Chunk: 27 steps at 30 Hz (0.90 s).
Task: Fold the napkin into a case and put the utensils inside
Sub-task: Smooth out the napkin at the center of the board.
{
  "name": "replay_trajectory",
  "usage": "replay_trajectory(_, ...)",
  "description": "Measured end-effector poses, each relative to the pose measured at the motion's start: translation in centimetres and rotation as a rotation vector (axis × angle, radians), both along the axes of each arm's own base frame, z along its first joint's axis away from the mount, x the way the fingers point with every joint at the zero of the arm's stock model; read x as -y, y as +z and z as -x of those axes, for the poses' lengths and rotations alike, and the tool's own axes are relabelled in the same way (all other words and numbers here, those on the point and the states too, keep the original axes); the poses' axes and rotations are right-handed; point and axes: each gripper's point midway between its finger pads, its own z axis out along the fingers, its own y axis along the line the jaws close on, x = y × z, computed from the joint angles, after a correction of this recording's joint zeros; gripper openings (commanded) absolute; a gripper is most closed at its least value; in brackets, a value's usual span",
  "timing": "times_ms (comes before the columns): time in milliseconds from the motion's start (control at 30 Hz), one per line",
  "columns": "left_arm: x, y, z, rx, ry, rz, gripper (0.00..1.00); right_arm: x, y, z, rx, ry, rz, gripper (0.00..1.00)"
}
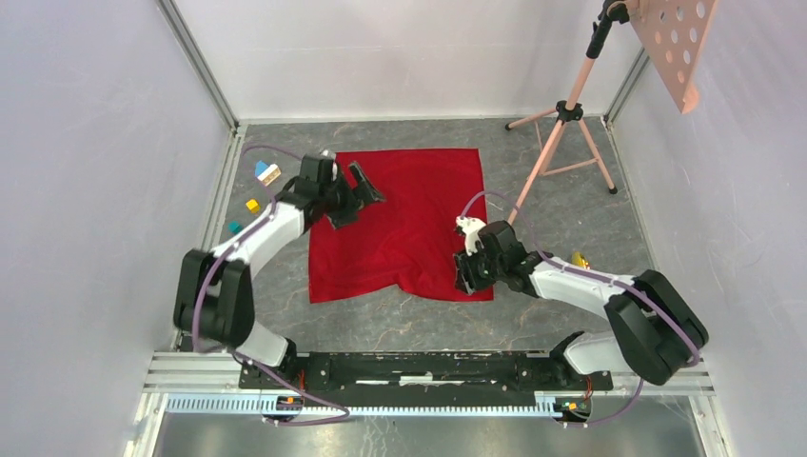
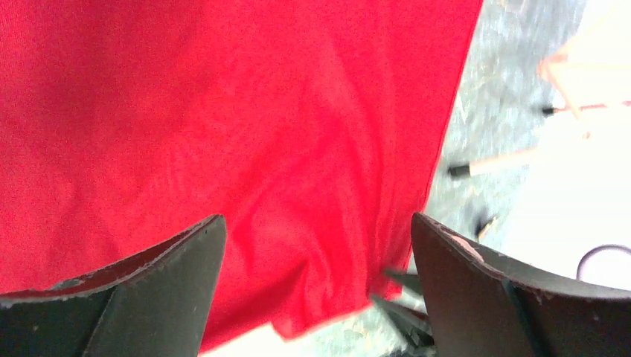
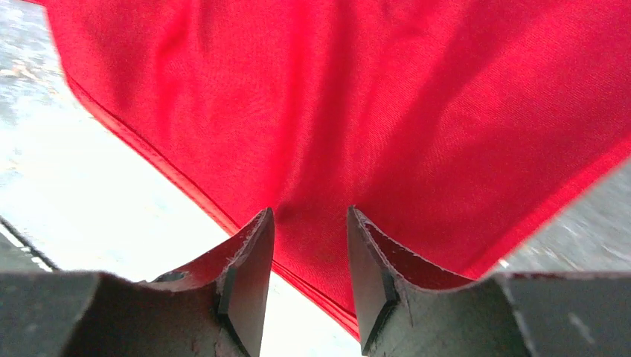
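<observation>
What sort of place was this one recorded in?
Probably a lab recording booth, not a dining room: plain white walls enclose a grey tabletop, with an aluminium rail at the near edge and a tripod stand in the corner.

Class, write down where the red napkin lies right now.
In the top view, the napkin lies spread on the middle of the table, the left gripper over its far-left part and the right gripper at its near-right edge.
</observation>
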Motion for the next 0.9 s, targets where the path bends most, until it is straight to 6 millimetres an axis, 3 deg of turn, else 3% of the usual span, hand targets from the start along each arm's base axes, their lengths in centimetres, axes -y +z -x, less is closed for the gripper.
replay_trajectory(67, 0.4, 0.2, 3.0, 0.002, -0.032, 0.034, 1.0, 0.9, 0.0, 0.1, 0.028, -0.028, 0.014, 0.46)
replay_trajectory(200, -1.1, -2.1, 8.3, -0.062, -0.033, 0.031, 1.0, 2.5, -0.2, 0.1, 0.061, -0.074, 0.061, 0.47)
replay_trajectory(367, -2.6, -3.6, 12.6, -0.121, -0.025, 0.013, 1.0, 4.7, -0.3, 1.0, 0.063, -0.135, 0.121, 0.49)
replay_trajectory(500, -3.8, -3.6, 14.0, -0.126, 0.008, -0.024, 1.0, 5.8, 0.2, 2.0, 0.051, -0.173, 0.136, 0.55)
replay_trajectory(600, -5.1, -4.5, 14.8, -0.173, 0.061, -0.081, 1.0, 6.1, 1.3, 2.1, 0.049, -0.203, 0.14, 0.71)
replay_trajectory(633, -5.6, -4.9, 15.1, -0.195, 0.084, -0.102, 0.99, 6.0, 2.1, 1.7, 0.059, -0.219, 0.132, 0.79)
replay_trajectory(700, -6.4, -5.4, 15.4, -0.219, 0.124, -0.133, 0.95, 5.7, 3.8, 1.0, 0.092, -0.251, 0.101, 0.88)
replay_trajectory(800, -6.7, -5.7, 15.2, -0.222, 0.162, -0.135, 0.95, 5.1, 5.7, -0.1, 0.137, -0.288, 0.045, 0.89)
replay_trajectory(900, -6.5, -6.1, 14.8, -0.234, 0.177, -0.126, 0.97, 4.5, 5.8, -0.4, 0.129, -0.301, 0.011, 0.88)
